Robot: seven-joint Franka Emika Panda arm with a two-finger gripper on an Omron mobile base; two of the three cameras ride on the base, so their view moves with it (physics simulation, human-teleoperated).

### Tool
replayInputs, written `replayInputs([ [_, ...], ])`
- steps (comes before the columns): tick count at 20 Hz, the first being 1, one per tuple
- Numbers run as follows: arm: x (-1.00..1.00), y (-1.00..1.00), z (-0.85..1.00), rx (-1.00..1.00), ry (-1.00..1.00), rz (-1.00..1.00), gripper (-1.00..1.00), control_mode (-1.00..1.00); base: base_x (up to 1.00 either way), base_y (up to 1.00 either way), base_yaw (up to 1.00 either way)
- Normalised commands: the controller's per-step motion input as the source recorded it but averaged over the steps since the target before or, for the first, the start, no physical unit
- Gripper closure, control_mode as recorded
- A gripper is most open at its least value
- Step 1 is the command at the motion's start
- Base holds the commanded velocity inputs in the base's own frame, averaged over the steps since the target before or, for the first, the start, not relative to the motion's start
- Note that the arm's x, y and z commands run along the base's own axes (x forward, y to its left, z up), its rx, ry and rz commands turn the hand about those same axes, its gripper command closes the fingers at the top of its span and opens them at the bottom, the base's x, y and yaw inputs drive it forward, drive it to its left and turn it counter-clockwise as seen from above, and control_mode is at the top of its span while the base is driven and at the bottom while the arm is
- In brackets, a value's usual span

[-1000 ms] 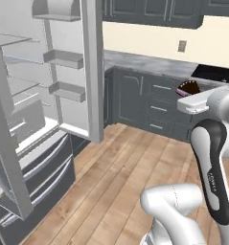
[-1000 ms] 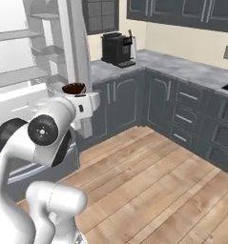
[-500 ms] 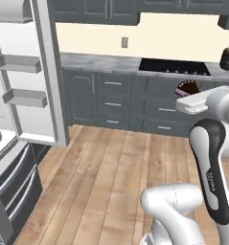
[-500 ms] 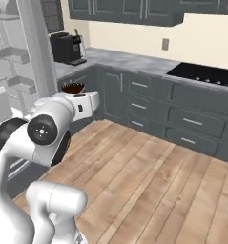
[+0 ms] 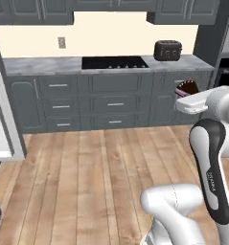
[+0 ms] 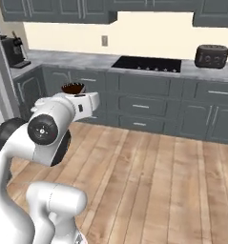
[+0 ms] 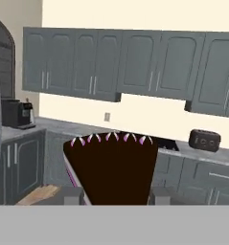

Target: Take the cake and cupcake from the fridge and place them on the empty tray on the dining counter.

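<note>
Cooktop (image 5: 115, 62), toaster (image 5: 167, 50) on grey counter (image 5: 34, 64); wood floor (image 5: 87, 182).

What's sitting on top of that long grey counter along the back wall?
On the grey marbled counter lie a flat black cooktop and a dark rounded toaster, with a black coffee machine further left. Its nearest stretch is hidden behind the dark cake slice.

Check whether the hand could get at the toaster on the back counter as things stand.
Probably not. The hand is shut on the cake, so it is not free, and open wood floor lies between the robot and the counter bearing the toaster.
</note>
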Motion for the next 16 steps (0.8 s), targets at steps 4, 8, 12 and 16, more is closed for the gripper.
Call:
replayInputs([
  [4,0.0,0.0,0.0,0.0,0.0,0.0,1.0,1.0,-0.52,0.0,-0.52],
  [8,0.0,0.0,0.0,0.0,0.0,0.0,1.0,1.0,-0.11,-0.03,-0.55],
  [12,0.0,0.0,0.0,0.0,0.0,0.0,1.0,1.0,-0.05,-0.04,-0.57],
  [16,0.0,0.0,0.0,0.0,0.0,0.0,1.0,1.0,-0.13,0.0,-0.58],
])
